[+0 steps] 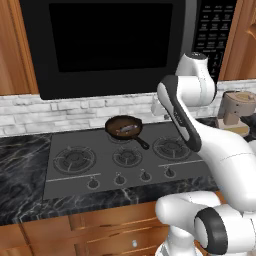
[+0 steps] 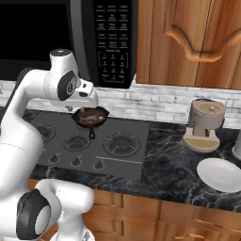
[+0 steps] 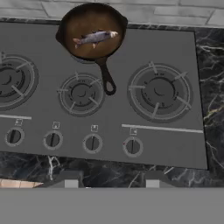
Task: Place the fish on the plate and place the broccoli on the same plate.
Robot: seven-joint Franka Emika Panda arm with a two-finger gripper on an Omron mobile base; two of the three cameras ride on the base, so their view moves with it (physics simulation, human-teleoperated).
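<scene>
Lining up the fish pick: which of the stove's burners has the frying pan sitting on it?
The small back burner behind the centre one: the frying pan with the fish covers it. The other burners, like the large right burner, are bare.

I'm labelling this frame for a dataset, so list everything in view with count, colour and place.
fish: one, silvery-grey, lying in the frying pan.
frying pan: one, dark with a long handle, on the stove's rear centre burner.
stove: one, grey, four burners and four knobs, set in the counter.
counter: one, black marble, around the stove.
white plate: one, on the counter at far right.
jar-like appliance: one, tan, on the counter behind the white plate.
microwave: one, black, above the stove.
cabinets: wooden, above and below the counter.
backsplash: whitish brick, behind the stove.
arm: one, white.
fingers: two, dark, nothing between them.
</scene>
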